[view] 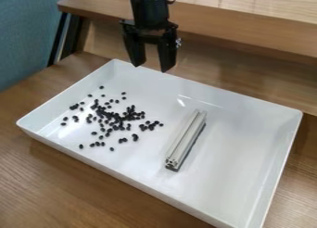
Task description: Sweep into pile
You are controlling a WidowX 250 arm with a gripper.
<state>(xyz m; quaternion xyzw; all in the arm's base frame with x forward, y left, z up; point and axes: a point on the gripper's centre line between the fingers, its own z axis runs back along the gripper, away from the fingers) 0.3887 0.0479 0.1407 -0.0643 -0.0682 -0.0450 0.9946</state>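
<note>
The wooden table [71, 190] supports the white tray [238, 148], the reference item. The wooden ledge [210, 19] runs behind the tray. The blue fabric surface [28, 32] is located beyond the tray's far-left corner, camera view. The black gripper [151, 67] hangs above the tray near its far rim, directed downward; its two fingers are spread, with an open gap between them. The metal bar [186, 140] lies lengthwise, slanted, near the middle of the tray floor. The dark beans [116, 117] lie in the tray's left half, clustered centrally with scattered units around.
</note>
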